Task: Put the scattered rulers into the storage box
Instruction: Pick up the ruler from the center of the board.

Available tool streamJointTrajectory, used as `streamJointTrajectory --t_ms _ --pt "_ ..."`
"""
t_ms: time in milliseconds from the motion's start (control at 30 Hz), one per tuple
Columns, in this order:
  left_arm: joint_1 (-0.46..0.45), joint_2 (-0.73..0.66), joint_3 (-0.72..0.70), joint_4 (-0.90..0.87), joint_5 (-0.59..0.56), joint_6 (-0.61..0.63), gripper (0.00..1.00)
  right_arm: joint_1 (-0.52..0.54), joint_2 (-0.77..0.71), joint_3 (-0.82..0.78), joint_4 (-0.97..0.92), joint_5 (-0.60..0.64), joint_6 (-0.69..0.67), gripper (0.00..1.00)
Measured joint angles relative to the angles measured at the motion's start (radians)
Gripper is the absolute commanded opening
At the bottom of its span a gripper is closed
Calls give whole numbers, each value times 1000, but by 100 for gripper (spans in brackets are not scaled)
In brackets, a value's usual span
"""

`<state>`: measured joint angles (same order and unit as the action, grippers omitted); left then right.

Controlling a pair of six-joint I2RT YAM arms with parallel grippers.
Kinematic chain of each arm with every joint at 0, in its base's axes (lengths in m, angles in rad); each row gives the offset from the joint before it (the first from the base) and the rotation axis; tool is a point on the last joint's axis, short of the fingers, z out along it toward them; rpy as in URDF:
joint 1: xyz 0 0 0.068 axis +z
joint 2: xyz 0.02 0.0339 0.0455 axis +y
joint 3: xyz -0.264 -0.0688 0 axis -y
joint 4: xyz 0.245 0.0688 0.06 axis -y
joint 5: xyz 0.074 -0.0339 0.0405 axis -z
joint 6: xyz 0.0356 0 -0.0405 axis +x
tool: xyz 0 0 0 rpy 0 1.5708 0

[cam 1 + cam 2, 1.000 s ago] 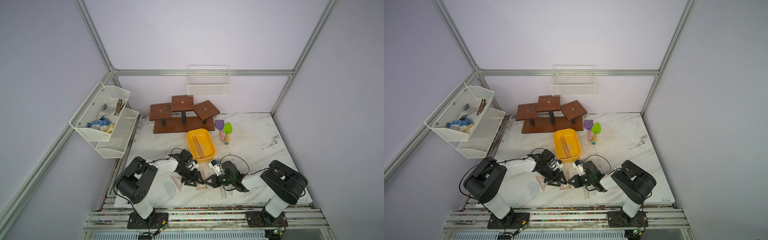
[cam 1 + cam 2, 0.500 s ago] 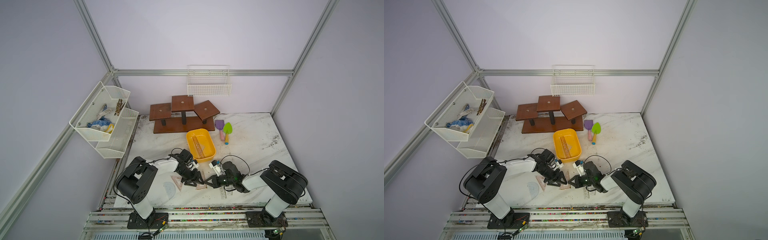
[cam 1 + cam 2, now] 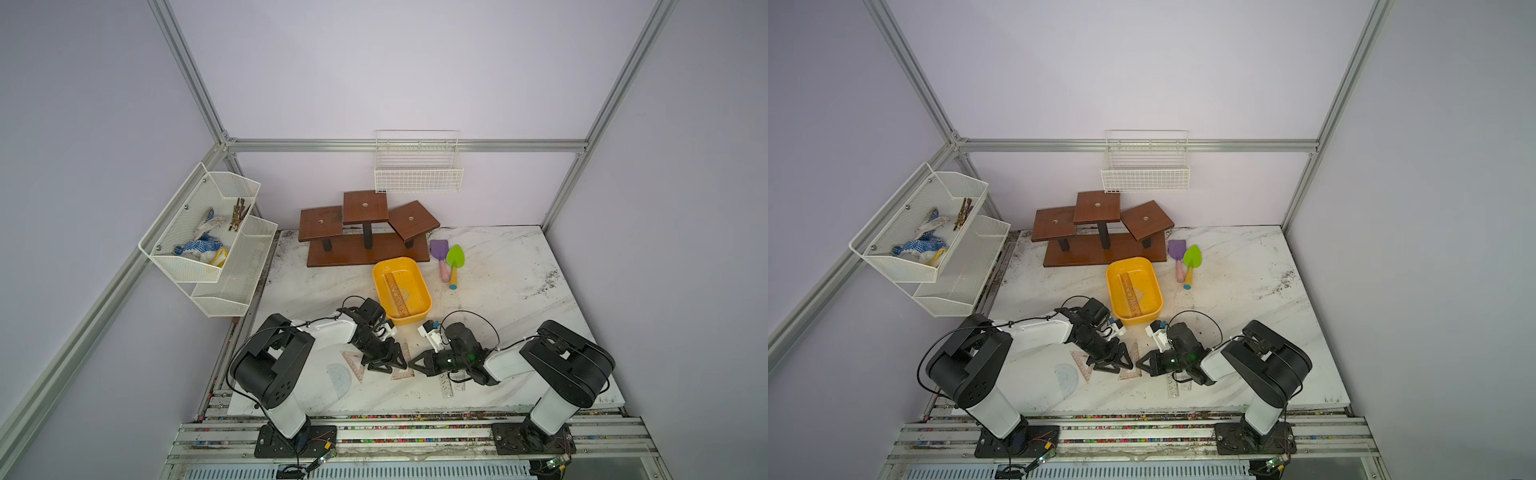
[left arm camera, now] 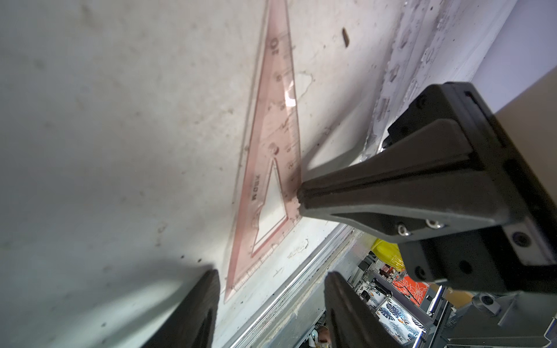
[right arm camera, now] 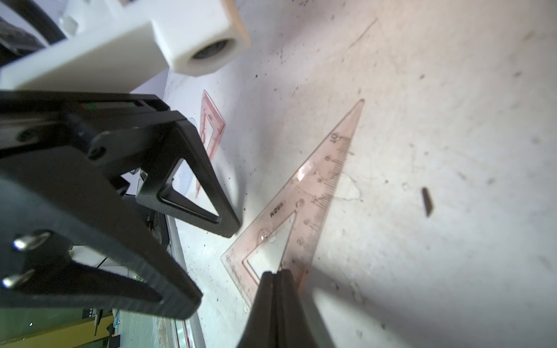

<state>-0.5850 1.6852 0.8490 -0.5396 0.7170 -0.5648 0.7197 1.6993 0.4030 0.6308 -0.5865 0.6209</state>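
Bracing the flat pink set square, the right gripper is pinched closed and empty, tips against its edge. The left gripper straddles one corner, half-open and empty. Next, probably: tip, grasp, and carry to the storage box at 12 o'clock.
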Motion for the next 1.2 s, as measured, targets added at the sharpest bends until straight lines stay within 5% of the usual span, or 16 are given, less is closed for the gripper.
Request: streamJointTrajectory --t_ms 1200 --pt "-13 12 38 -58 -40 9 62 -2 19 -16 48 -6 -2 6"
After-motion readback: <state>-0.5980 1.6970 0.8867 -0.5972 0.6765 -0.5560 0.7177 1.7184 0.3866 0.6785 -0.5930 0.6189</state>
